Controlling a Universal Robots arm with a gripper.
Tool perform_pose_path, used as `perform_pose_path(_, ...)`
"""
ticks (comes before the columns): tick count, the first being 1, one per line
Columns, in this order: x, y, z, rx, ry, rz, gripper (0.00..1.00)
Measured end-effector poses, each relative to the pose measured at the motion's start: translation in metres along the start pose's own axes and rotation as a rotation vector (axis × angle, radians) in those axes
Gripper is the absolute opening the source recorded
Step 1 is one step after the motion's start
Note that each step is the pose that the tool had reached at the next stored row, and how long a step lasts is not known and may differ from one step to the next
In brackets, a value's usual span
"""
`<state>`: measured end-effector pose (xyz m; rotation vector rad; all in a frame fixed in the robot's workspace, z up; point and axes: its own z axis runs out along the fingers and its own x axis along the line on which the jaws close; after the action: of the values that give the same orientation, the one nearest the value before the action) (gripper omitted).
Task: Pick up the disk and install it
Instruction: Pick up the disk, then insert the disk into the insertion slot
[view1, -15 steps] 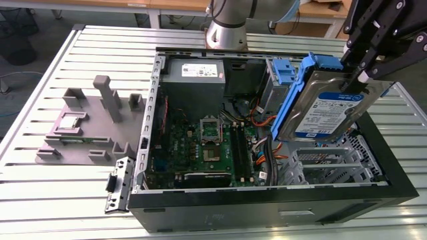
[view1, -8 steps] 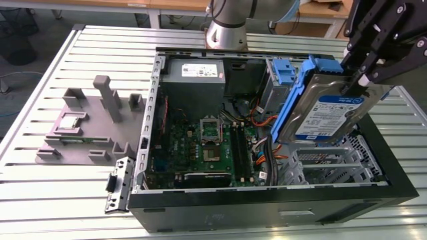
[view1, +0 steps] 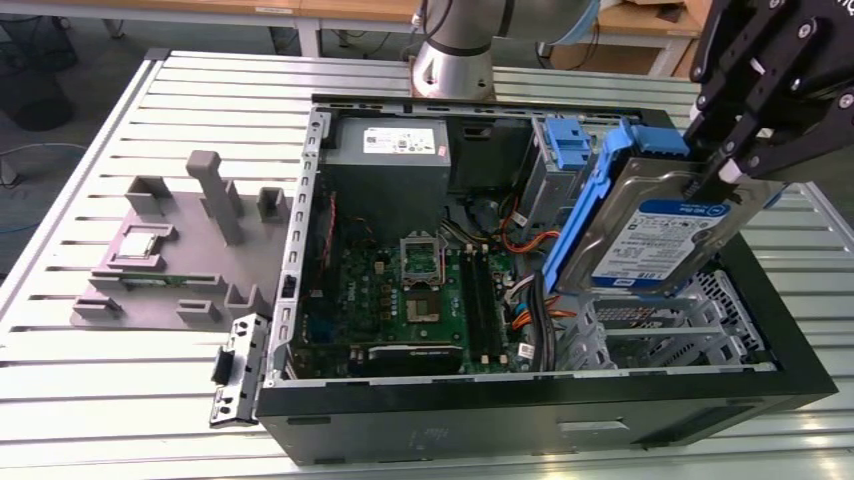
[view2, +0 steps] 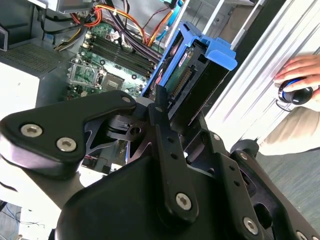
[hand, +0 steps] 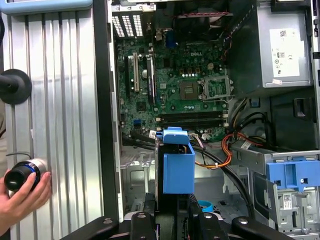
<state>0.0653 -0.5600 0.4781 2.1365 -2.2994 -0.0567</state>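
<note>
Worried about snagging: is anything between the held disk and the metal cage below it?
Nothing visible blocks it. The claw holds the disk tilted above the open cage; orange cables lie beside the cage, not across it.

**Open case on slatted surface: surroundings**

Black tower case (view1: 534, 410) lies on its side, open face up, on a slatted metal surface (view1: 107, 400). Green motherboard (view1: 400, 300) lies flat on the case floor. CPU socket (view1: 424, 258) sits near the board's middle, with memory slots (view1: 481, 300) just beside it toward the exterior view's right. Grey power supply (view1: 387, 150) with a white sticker is at the far wall. Blue bracket (view1: 567, 145) stands in a far bay. Orange cables (view1: 527, 240) run between board and bays. Perforated drive cage (view1: 667, 320) is at the exterior view's right. Grey fixture (view1: 174, 250) with upright posts rests on the surface beside the case, at the exterior view's left.
</note>
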Motion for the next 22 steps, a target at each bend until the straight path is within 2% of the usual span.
perform_pose_path(9, 0.0033, -0.0021, 0.001, 0.0, -0.0001, 0.0, 0.35)
perform_pose_path(22, 0.0118, -0.0034, 0.0035, 0.0, -0.0001, 0.0, 0.35)
